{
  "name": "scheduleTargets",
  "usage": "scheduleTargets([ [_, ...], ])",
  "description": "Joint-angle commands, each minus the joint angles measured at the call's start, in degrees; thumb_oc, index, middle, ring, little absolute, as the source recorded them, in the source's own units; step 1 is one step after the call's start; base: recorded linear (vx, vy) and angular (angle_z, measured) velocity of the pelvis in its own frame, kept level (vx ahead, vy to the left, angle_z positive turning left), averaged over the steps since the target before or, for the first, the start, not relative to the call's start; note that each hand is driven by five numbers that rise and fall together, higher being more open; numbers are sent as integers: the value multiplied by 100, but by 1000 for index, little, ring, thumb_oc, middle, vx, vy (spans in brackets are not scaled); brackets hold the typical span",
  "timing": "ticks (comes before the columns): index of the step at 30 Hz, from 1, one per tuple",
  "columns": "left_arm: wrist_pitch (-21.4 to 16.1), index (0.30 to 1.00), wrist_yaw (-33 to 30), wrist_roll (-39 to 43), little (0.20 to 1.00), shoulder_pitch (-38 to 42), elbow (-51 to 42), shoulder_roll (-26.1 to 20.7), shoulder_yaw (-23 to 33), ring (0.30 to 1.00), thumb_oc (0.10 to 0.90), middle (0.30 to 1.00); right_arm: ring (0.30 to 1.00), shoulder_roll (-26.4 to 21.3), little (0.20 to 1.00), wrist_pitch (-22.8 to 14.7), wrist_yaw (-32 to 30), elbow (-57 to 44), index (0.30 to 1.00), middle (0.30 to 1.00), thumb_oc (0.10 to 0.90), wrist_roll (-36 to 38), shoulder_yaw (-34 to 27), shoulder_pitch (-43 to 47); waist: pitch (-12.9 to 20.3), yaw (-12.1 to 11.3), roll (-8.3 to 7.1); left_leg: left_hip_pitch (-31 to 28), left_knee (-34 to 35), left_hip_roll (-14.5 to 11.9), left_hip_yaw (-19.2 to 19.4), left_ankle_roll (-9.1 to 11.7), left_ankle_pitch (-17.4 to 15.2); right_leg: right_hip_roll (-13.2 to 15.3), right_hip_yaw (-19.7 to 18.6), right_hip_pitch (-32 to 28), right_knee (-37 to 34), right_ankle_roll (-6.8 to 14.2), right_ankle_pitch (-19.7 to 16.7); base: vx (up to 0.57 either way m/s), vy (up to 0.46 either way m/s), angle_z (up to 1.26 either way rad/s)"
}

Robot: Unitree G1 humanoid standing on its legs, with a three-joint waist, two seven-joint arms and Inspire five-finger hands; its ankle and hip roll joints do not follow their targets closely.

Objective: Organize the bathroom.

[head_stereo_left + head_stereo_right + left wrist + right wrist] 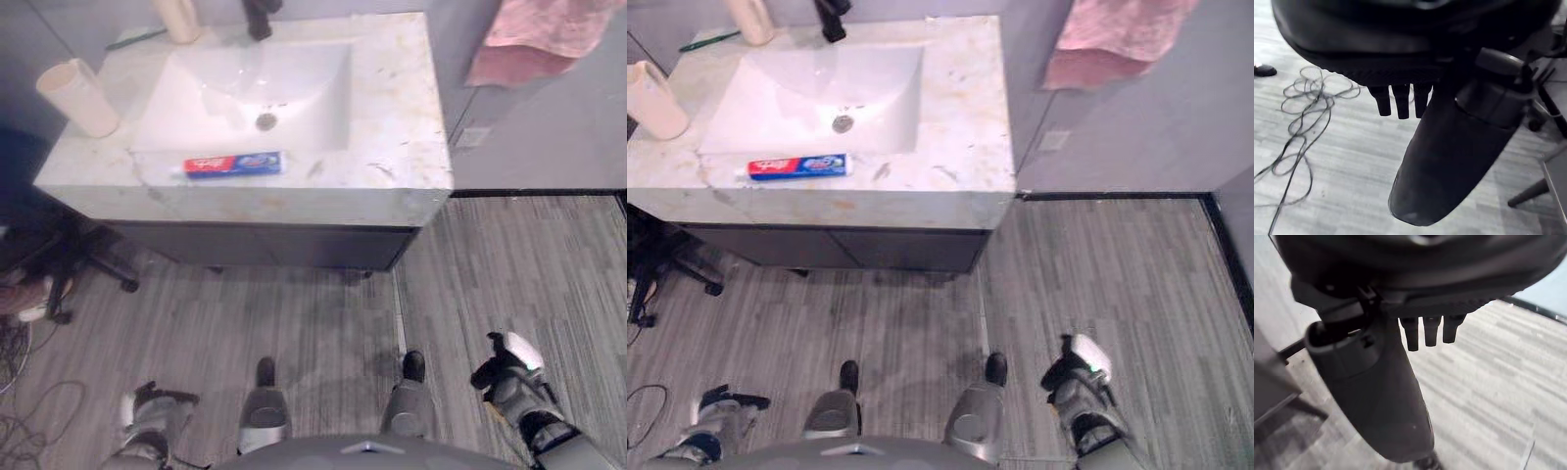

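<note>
Left eye view: a pale marbled counter [402,147] carries a white sink [250,93] with a metal drain [265,121] at its bottom; the basin holds nothing else. A red, white and blue toothpaste tube [233,164] lies flat on the counter's front strip, just in front of the basin and well away from both hands. A cream cup [78,96] stands tilted at the counter's far-left side; what is inside it cannot be made out. A second cream container [178,19] stands at the back edge beside a dark faucet [259,17], and a thin green stick-like item [135,39] lies near it. A pink towel [534,39] hangs on the wall to the right. The left hand [147,413] hangs low over the grey plank floor [323,323], and the right hand [509,370], with a white cover on its back, hangs low on the other side.

Right eye view: the same layout, with the toothpaste tube far ahead of the fingers of either hand.

Left wrist view: the left hand's fingers [1400,100] point down, loosely straight, holding nothing; beyond them lie the floor and a looping cable.

Right wrist view: the right hand's fingers [1431,330] likewise hang relaxed and empty above the floor.
</note>
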State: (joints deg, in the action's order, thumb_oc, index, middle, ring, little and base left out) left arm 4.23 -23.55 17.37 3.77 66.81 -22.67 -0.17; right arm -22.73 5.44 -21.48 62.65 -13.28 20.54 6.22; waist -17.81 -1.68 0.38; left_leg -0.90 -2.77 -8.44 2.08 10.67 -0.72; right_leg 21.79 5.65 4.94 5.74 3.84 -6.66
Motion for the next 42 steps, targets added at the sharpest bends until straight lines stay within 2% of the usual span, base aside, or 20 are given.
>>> scheduleTargets([
  [1, -53, 900, -28, -190, 900, -270, -140, -185, -34, 900, 800, 900, 900, -504, 900, -37, -370, -213, 900, 900, 800, -203, -68, 392, 132, 8, 180, 203, -497, -340, 158, -508, -41, -180, 520, -131, 513, 652, 713, -9, 166, 17],
  [8, -56, 900, 101, -349, 900, -245, -184, -152, -161, 900, 800, 900, 900, -462, 900, -26, -599, -420, 900, 900, 800, 224, -252, 363, 172, -22, 67, 196, -669, -10, 179, -667, -355, 25, 384, -345, -53, 764, 196, -25, 200, -7],
  [9, 45, 900, 103, -290, 900, -274, -189, -141, -152, 900, 800, 900, 900, -440, 900, -14, -579, -490, 900, 900, 800, 134, -322, 311, 202, -61, 3, 128, -677, 117, 268, -724, -459, 180, 498, -341, -216, 808, -154, 41, 182, -11],
  [10, 98, 900, 111, -254, 900, -284, -198, -144, -146, 900, 800, 900, 900, -433, 900, -6, -575, -510, 900, 900, 800, 118, -337, 300, 203, -81, -12, 91, -661, 146, 308, -735, -471, 218, 537, -343, -255, 827, -242, 27, 242, -17],
  [11, 145, 900, -21, -167, 900, -356, -238, -124, -62, 900, 800, 900, 900, -369, 900, 15, -502, -568, 900, 900, 800, -29, -329, 300, 205, -163, -54, -55, -611, 199, 620, -780, -536, 339, 937, -223, 60, 911, -529, -6, 263, -30],
  [12, 378, 900, 14, -234, 900, -481, -267, -74, 64, 900, 800, 900, 900, -297, 900, 102, -362, -742, 900, 900, 800, -134, -248, 298, 256, -204, -31, -208, -464, 161, 960, -864, -465, 118, 1149, -49, 652, 874, -307, -9, 238, -57],
  [13, 373, 900, 4, -236, 900, -505, -269, -68, 60, 900, 800, 900, 900, -296, 900, 131, -344, -780, 900, 900, 800, -121, -227, 287, 275, -189, -28, -226, -425, 164, 949, -867, -434, -42, 1076, -23, 694, 845, -199, 22, 139, -123],
  [14, 359, 900, -19, -279, 900, -536, -273, -42, -12, 900, 800, 900, 900, -309, 900, 209, -329, -859, 900, 900, 800, 26, -172, 244, 368, -68, -48, -230, -294, 252, 730, -880, -337, -848, 767, -17, 585, 647, 309, 43, 45, -180],
  [15, 347, 900, -24, -312, 900, -517, -265, -33, -64, 900, 800, 900, 900, -328, 900, 205, -329, -824, 900, 900, 800, 114, -171, 234, 396, -20, -72, -227, -248, 331, 595, -888, -329, -1163, 713, -46, 454, 524, 489, 20, 55, -155],
  [16, 278, 900, -59, -304, 900, -427, -227, -18, -218, 900, 800, 900, 900, -354, 900, 119, -342, -659, 900, 900, 800, 253, -169, 256, 435, -3, -140, -129, -197, 533, 413, -906, -323, -1430, 787, -34, 181, 357, 557, -43, 27, -65],
  [17, 210, 900, -141, -262, 900, -338, -201, 0, -285, 900, 800, 900, 900, -358, 900, 29, -350, -497, 900, 900, 800, 267, -191, 300, 444, -20, -173, -46, -185, 661, 385, -942, -353, -1454, 910, -69, -22, 282, 532, -75, 17, 18],
  [19, 100, 900, -173, -67, 900, -197, -161, 62, -256, 900, 800, 900, 900, -354, 900, 60, -338, -240, 900, 900, 800, 218, -161, 365, 460, 7, -176, 35, -185, 811, 257, -995, -355, -1605, 695, -129, -242, 190, 516, -55, 19, 38],
  [25, 81, 900, -78, -164, 900, -142, -120, 42, -204, 900, 800, 900, 900, -330, 900, 174, -338, -119, 900, 900, 800, 116, -211, 81, 587, 72, -146, 41, -213, 827, 407, -981, -308, -1680, 682, -510, -511, 124, 617, 36, 8, 5],
  [30, 95, 900, -62, -279, 900, -349, 27, 40, -40, 900, 800, 900, 900, -295, 900, 51, -326, -24, 900, 900, 800, 15, -305, -92, 691, 73, -77, -11, -97, 852, 379, -988, -286, -1698, 655, -582, -538, 108, 676, 63, 7, 6],
  [35, -240, 900, -275, 154, 900, -463, 24, 34, 209, 900, 800, 900, 900, -289, 900, -49, -283, -99, 900, 900, 800, -44, -290, -155, 702, 80, -29, -26, -96, 885, 384, -984, -296, -1682, 655, -620, -575, 100, 694, 17, 14, 3],
  [36, -443, 900, -570, 440, 900, -475, -196, -49, 408, 900, 800, 900, 900, -290, 900, -66, -235, -201, 900, 900, 800, -74, -267, -150, 697, 68, -12, -31, -107, 908, 377, -980, -308, -1666, 657, -642, -589, 95, 706, 20, 29, 7],
  [38, -505, 900, -1163, 1050, 900, -452, -448, -209, 743, 900, 800, 900, 900, -300, 900, -36, -216, -322, 900, 900, 800, -53, -235, -177, 702, 54, 3, -22, -127, 931, 359, -973, -320, -1651, 677, -661, -604, 98, 718, 21, 27, 11],
  [39, -478, 900, -1269, 1155, 900, -452, -494, -238, 819, 900, 800, 900, 900, -297, 900, -35, -212, -331, 900, 900, 800, -63, -231, -185, 706, 53, 3, -20, -132, 935, 356, -973, -322, -1649, 681, -667, -609, 98, 720, 22, 4, 16],
  [41, -693, 900, -2161, 1800, 900, -490, -743, -476, 1496, 900, 800, 900, 900, -248, 900, -33, -222, -307, 900, 900, 800, -139, -177, -214, 729, -5, -13, 12, -185, 946, 336, -958, -330, -1635, 727, -698, -673, 100, 704, 36, -18, 16],
  [42, -854, 900, -2347, 2020, 900, -503, -861, -504, 1699, 900, 800, 900, 900, -225, 900, -40, -233, -269, 900, 900, 800, -142, -144, -213, 737, -32, -26, 4, -182, 941, 331, -952, -327, -1638, 753, -722, -711, 98, 692, 52, -31, 12],
])
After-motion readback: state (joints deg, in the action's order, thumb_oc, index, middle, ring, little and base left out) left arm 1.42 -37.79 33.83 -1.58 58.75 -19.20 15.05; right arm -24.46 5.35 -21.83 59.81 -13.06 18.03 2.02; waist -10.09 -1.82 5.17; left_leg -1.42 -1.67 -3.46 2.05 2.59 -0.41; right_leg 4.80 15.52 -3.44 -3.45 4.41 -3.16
